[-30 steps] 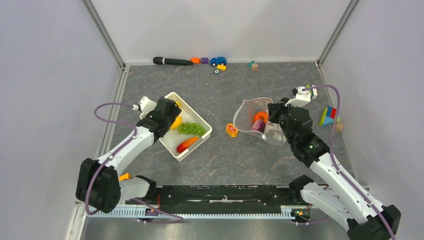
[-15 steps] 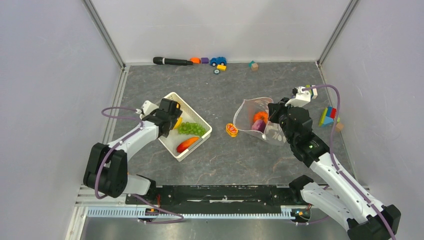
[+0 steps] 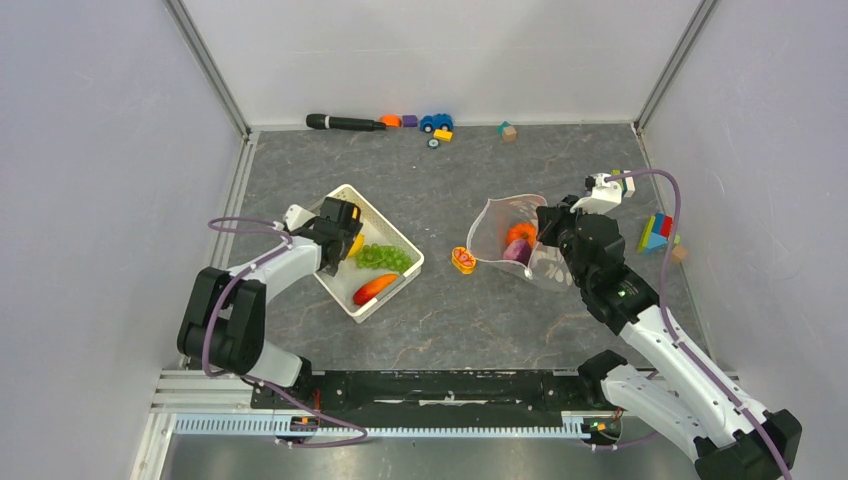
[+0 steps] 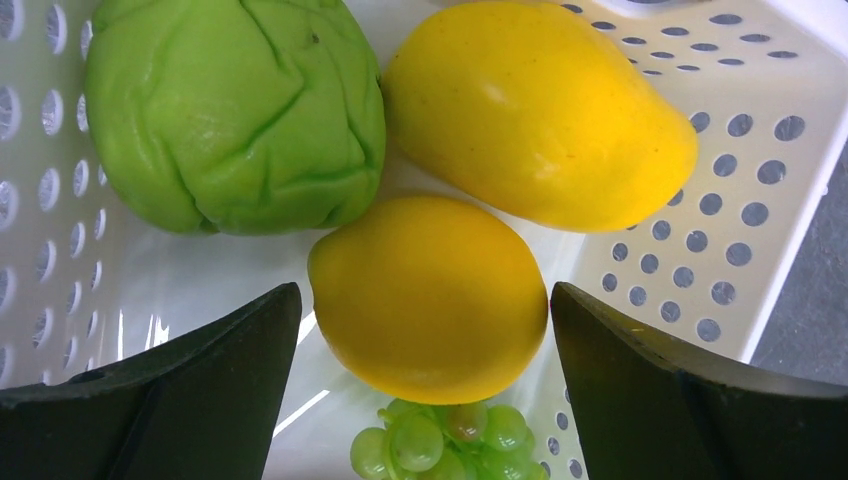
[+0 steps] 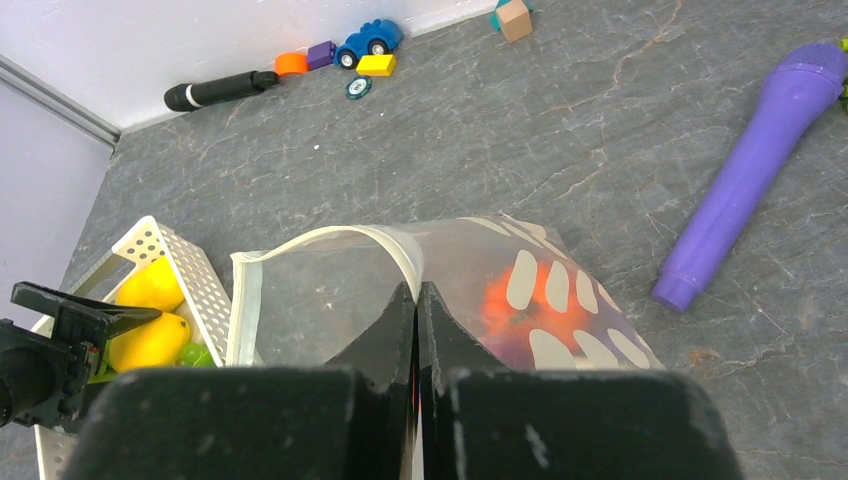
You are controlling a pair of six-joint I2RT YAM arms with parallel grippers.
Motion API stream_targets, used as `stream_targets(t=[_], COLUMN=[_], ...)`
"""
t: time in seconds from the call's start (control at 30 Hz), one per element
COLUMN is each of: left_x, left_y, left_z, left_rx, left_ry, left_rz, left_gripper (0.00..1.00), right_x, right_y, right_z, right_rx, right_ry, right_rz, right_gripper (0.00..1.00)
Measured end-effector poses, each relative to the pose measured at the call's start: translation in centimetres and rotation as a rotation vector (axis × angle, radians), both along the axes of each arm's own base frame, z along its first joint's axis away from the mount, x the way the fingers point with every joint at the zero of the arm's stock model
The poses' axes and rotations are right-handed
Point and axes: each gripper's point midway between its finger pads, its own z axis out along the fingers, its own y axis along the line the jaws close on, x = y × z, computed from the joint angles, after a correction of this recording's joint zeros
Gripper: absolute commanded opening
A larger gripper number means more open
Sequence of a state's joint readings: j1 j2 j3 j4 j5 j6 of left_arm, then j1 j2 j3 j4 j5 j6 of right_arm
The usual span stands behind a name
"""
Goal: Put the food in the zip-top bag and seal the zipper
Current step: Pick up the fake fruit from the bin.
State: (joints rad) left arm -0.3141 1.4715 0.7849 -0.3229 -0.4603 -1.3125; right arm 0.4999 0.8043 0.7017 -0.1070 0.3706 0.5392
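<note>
Grey table (image 3: 450, 330), one basket (image 3: 386, 225), one zip-top bag (image 3: 490, 236)

Your left arm (image 3: 270, 275) is folded tight: the elbow stands raised close to its base at the near left, and the white forearm runs forward and to the right to the wrist. Your left hand (image 4: 425, 330) points steeply down, its two dark fingers (image 4: 180, 400) spread as wide as they go and closed on nothing. Your right arm (image 3: 650, 320) stretches from its base at the near right, forward and to the left in a long line, bending at the wrist. Your right hand (image 5: 417, 290) has its jaws pressed fully together, with the rim of the zip-top bag (image 5: 330, 300) pinched between the tips.
</note>
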Motion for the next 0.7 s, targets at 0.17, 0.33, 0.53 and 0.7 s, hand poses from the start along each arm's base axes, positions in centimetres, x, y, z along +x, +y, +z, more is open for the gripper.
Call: stream_targets(t=[0.17, 0.33, 0.53, 0.7], left_x=[0.31, 0.5, 0.71, 0.52], left_y=[0.1, -0.15, -0.32, -0.27], left_z=[-0.44, -0.52, -0.39, 0.07], left_rx=[-0.004, -0.023, -0.034, -0.039], left_ry=[0.002, -0.002, -0.012, -0.027], left_rz=[0.006, 0.008, 0.008, 0.006], left_gripper=[0.92, 0.69, 0.55, 0.47], right_x=[-0.01, -0.04, -0.08, -0.15], right_y=[-0.04, -0.13, -0.21, -0.25], right_z=[0.02, 0.13, 0.21, 0.28], right_rx=[-0.003, -0.004, -0.003, -0.002], right_ry=[-0.001, -0.005, -0.007, -0.009], right_rz=[0.0, -0.003, -0.006, -0.006], right_gripper=[0.0, 0.0, 0.0, 0.0])
